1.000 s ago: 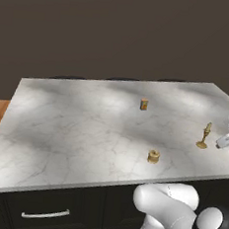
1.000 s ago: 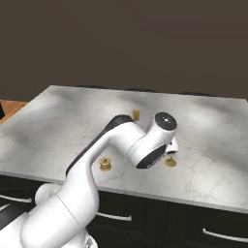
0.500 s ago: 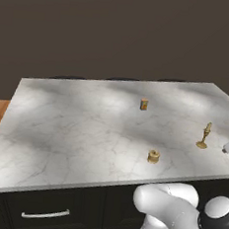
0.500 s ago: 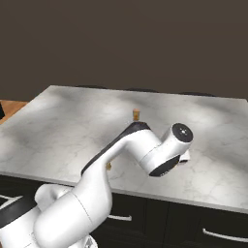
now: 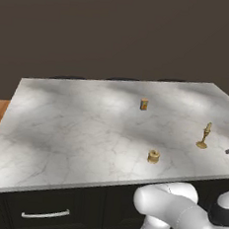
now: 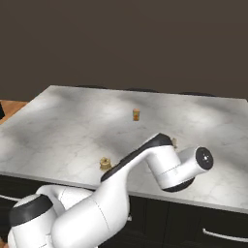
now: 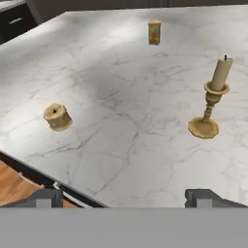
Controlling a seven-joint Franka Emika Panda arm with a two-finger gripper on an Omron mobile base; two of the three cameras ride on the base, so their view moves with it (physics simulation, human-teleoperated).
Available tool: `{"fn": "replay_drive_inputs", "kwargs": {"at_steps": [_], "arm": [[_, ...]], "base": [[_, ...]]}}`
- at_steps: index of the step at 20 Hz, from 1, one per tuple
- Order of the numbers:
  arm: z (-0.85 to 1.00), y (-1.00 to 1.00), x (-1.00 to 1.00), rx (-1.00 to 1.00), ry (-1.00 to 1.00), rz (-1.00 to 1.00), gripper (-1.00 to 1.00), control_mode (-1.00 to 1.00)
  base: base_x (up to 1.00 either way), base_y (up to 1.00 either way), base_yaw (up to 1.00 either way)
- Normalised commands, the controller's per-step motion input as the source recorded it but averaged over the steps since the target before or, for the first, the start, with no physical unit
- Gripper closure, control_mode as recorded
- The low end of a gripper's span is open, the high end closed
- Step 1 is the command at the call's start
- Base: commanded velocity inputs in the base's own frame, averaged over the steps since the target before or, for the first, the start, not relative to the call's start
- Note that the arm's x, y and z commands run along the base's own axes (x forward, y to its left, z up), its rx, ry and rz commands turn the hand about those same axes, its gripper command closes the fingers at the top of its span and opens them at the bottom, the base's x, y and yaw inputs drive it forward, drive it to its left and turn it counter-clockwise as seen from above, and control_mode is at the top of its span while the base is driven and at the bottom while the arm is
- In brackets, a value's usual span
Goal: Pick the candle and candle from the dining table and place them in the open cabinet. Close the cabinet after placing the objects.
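**Open gripper hovering low, facing the taper candle**

Gripper (image 7: 124, 196) spread wide and empty, tips low over the near edge of the dining table (image 7: 121, 97). Taper candle (image 7: 213, 99) at about two o'clock in the hand view, upright, not touched. Stubby candle (image 7: 58, 117) at about ten o'clock, standing upright, well apart from the taper. Small orange box (image 7: 154, 32) far off at twelve o'clock.

Best to bring the tips level with the stem, one on each side, then close gently; likely to tip over if pushed high.

Taper: thin, cream, smooth wax, in a turned brass holder with a flared foot. Stubby one: short, rounded, yellowish. Table top: white-grey veined marble, flat, glossy, probably slippery.
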Motion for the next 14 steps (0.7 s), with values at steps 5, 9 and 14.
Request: {"fn": "replay_drive_inputs", "kwargs": {"at_steps": [5, 9, 14], "arm": [[-0.14, -0.07, 0.08, 0.03, -0.17, 0.00, -1.00, -1.00], [-0.19, 0.00, 0.06, 0.00, -0.10, 0.00, -1.00, -1.00], [-0.20, -0.03, 0.06, 0.00, -0.13, 0.00, -1.00, -1.00]], "base": [[0.00, 0.00, 0.00], [0.00, 0.00, 0.00], [0.00, 0.00, 0.00]]}}
